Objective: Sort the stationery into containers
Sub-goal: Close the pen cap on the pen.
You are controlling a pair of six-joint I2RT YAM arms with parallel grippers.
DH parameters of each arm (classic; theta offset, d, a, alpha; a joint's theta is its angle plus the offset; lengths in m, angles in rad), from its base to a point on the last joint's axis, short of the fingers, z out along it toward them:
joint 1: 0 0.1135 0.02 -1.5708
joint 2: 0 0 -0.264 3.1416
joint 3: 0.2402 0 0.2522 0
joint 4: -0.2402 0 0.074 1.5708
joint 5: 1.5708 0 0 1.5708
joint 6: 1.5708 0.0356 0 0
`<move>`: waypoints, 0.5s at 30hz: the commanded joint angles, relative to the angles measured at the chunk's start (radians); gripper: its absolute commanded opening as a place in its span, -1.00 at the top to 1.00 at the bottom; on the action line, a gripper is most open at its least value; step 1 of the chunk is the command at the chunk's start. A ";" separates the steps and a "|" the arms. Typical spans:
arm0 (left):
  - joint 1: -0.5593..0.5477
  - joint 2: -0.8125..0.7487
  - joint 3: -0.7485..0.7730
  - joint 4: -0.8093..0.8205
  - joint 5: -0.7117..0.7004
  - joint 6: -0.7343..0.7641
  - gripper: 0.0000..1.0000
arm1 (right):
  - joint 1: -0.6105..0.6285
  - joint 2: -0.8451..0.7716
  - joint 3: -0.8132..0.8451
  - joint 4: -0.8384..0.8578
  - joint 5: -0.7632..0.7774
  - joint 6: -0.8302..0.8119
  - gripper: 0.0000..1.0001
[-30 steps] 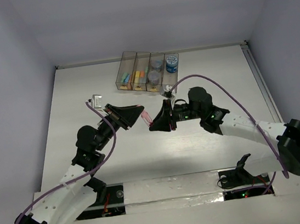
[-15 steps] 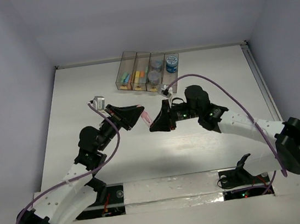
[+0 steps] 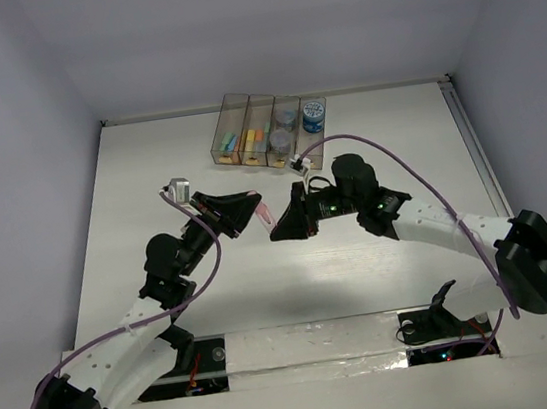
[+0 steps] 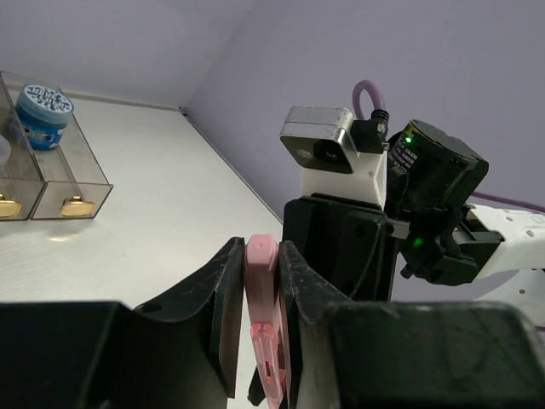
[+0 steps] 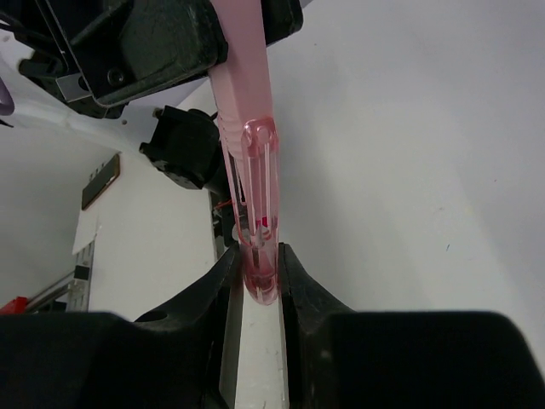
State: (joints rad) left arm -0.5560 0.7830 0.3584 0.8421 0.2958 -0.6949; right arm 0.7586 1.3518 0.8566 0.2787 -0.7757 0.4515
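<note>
Both sets of jaws are closed narrow on one pink marker. The left gripper clamps its solid end, the right gripper its clear cap end, and the marker is held between them above the table. Beyond, the containers already hold coloured markers in the two left bins and round tubs in the two right ones. Judging by this, only the pink marker remains to be binned.

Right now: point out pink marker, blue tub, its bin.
pink marker (image 4: 260, 281): left wrist view, opaque end.
blue tub (image 4: 44, 104): left wrist view, top face.
bin (image 4: 75, 203): left wrist view, labelled end.
</note>
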 commanded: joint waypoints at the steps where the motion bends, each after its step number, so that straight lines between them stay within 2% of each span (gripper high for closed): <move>1: -0.010 0.013 -0.036 0.051 0.028 -0.009 1.00 | 0.002 0.007 0.059 0.143 0.016 0.067 1.00; 10: -0.010 0.015 -0.058 0.048 0.025 -0.044 1.00 | 0.002 -0.010 0.036 0.270 0.085 0.145 1.00; 15: -0.010 0.027 -0.045 0.028 0.048 -0.084 1.00 | 0.002 0.012 0.065 0.197 0.102 0.087 1.00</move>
State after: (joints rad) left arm -0.5564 0.7944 0.3206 0.9100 0.2844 -0.7601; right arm 0.7601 1.3712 0.8570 0.3702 -0.7231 0.5629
